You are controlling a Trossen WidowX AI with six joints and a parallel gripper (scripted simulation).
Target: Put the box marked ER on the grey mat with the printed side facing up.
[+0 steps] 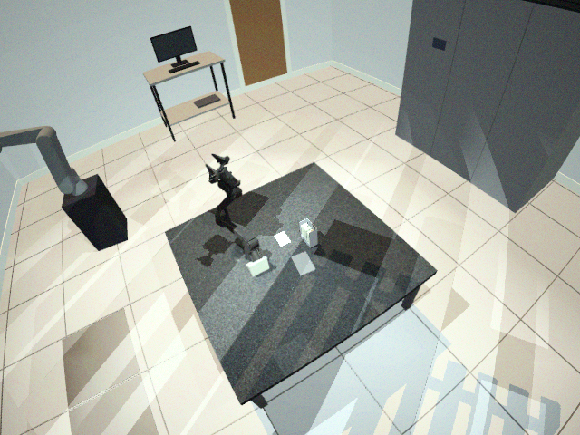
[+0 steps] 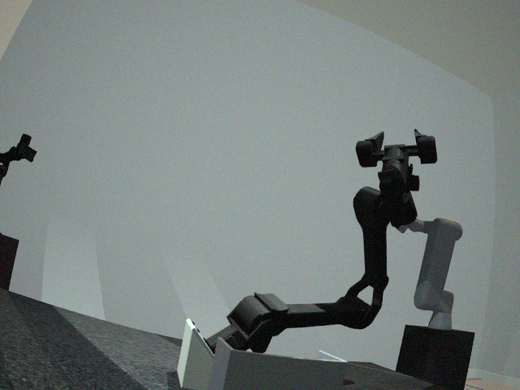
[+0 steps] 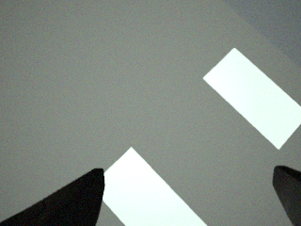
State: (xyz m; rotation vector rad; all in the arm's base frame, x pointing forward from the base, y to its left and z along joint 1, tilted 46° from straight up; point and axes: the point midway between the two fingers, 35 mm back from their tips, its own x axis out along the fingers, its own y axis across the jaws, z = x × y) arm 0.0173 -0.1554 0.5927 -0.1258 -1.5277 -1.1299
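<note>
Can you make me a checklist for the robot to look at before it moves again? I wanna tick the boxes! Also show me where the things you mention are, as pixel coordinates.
1. Jaws open: ok, they stand wide apart.
2. Nothing held in the jaws: ok.
3. Jaws at the bin (image 1: 313, 236) (image 2: 277, 371): not ok, the arm (image 1: 228, 181) (image 2: 374, 252) holds them up high, away from it.
4. Boxes (image 1: 307, 229) standing in the bin: ok for the ones I can make out, but they are too small to count for sure.
5. Box marked ER picked out: cannot tell, no letters can be read.
6. Grey mat (image 1: 303, 263) in sight: ok, it lies near the bin.
</note>
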